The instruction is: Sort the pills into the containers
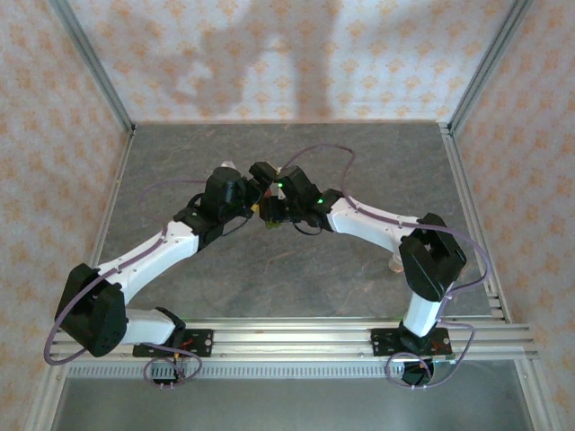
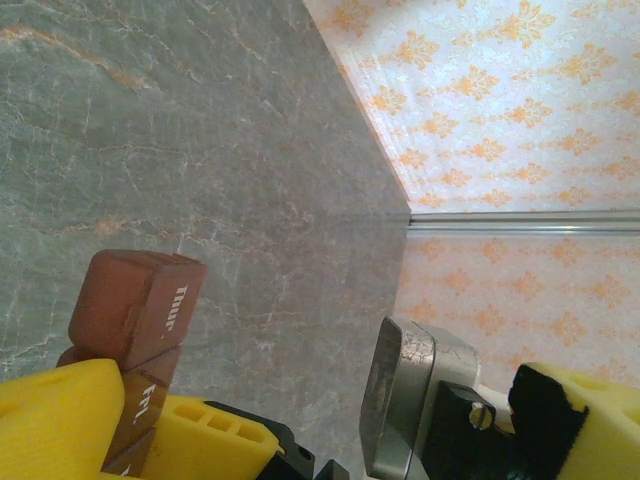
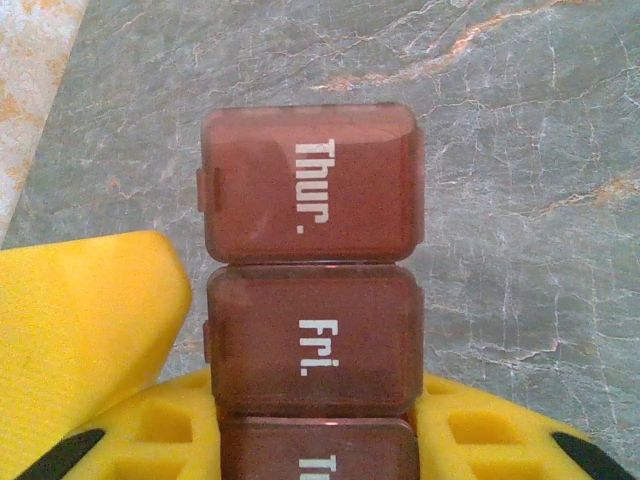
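Clearly we are at a set-up step, not yet at sorting. The right gripper (image 3: 315,440) is clamped on the container strip (image 3: 312,260), and we see no pills. Its yellow fingers (image 3: 480,430) pinch the strip at the compartment nearest the wrist. The Fri. and Thur. boxes stand out ahead of the fingertips, clear of the table (image 3: 520,150).

The left gripper (image 2: 320,430) has its jaws spread wide. The strip sits just inside one of its fingers (image 2: 50,410), with the other finger well apart across the gap. We cannot tell whether that near finger touches the strip.

Every lid we can see looks shut. We judge that the next move belongs to the left gripper: back away and leave the strip in the right gripper. It calls for a careful move away from the strip. The right gripper must keep a firm pinch, because the strip is held by one end only and could twist.

The strip's long axis runs straight out along the right gripper's reach, continuing the line of its fingers. The Thur. end points away from the wrist. The lids face the right wrist camera. The small lid tabs (image 3: 205,190) sit on the edge toward the left gripper's near finger.
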You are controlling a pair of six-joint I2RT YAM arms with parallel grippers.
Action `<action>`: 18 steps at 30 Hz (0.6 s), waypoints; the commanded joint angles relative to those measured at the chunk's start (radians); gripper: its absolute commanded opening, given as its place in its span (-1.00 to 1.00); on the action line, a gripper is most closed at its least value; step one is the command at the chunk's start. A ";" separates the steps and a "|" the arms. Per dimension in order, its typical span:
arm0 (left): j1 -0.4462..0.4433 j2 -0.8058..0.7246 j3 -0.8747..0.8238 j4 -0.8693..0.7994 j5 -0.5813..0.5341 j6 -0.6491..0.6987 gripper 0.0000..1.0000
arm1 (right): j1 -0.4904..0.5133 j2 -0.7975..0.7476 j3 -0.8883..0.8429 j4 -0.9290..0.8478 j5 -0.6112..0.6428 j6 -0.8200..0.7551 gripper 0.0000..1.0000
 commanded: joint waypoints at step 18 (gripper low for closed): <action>0.040 -0.174 -0.036 -0.149 -0.157 0.206 0.99 | 0.017 -0.006 -0.136 -0.109 0.028 -0.166 -0.69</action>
